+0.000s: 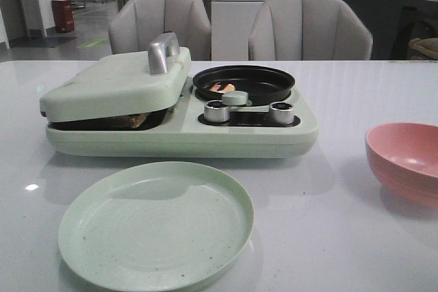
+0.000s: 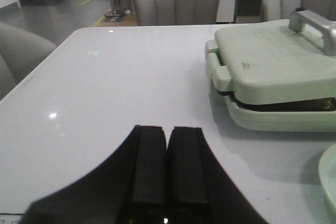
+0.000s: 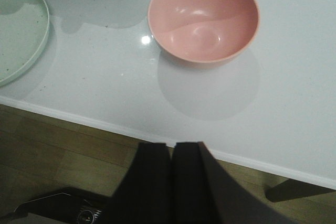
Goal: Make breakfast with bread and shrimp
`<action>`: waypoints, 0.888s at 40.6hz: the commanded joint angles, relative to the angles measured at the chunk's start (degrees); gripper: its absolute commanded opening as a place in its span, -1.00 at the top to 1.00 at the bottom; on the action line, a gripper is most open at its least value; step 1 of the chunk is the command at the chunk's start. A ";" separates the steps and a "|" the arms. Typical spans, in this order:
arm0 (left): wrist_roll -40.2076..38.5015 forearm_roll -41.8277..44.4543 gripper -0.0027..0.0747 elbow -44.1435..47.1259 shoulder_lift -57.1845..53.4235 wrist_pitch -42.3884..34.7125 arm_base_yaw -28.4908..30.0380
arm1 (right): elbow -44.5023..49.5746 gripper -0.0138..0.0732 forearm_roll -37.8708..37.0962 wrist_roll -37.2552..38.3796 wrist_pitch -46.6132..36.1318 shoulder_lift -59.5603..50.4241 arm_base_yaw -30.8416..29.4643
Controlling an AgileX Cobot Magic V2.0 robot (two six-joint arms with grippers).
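Over on the left, the left gripper (image 2: pixel 167 169) hangs above bare counter (image 2: pixel 105 103) with its fingers pressed together and nothing between them. The pale green breakfast maker (image 1: pixel 178 124) lies ahead and to its right. Its lid (image 1: pixel 116 83) sits propped slightly ajar, and a bit of brown bread (image 1: pixel 133 120) shows in the gap, lying flat with its long axis seemingly running across the machine. I'd judge the left arm the nearer one for the silver handle (image 1: pixel 163 51), whose bar runs front to back. Further right, the shrimp (image 1: pixel 221 87) rest in the small black pan (image 1: pixel 244 83), too small to tell which way they point. An empty green plate (image 1: pixel 156 223) waits in front. At the far right, the right gripper (image 3: pixel 170 182) is also pinched closed, empty, hanging off the counter's edge with the pink bowl (image 3: pixel 203 17) just ahead.
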 commanded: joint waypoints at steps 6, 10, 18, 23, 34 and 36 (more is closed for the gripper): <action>0.14 -0.95 0.67 3.03 -1.39 -10.91 1.57 | -1.49 0.60 0.42 0.00 -3.93 0.44 0.05; 0.14 -0.95 0.67 4.06 -2.90 -12.43 0.92 | -1.49 0.60 0.42 0.00 -3.93 0.44 0.05; 0.14 0.20 0.67 4.06 -2.90 -13.06 -0.65 | -1.49 0.60 0.42 0.00 -3.92 0.44 0.05; 0.14 0.58 0.67 4.06 -2.90 -13.06 -2.72 | -1.49 0.60 0.42 0.00 -3.92 0.44 0.05; 0.14 0.21 0.67 4.06 -2.90 -13.06 -3.11 | -1.49 0.60 0.42 0.00 -3.92 0.44 0.05; 0.14 0.21 0.67 4.06 -2.90 -13.06 -3.11 | -1.49 0.60 0.42 0.00 -3.92 0.44 0.05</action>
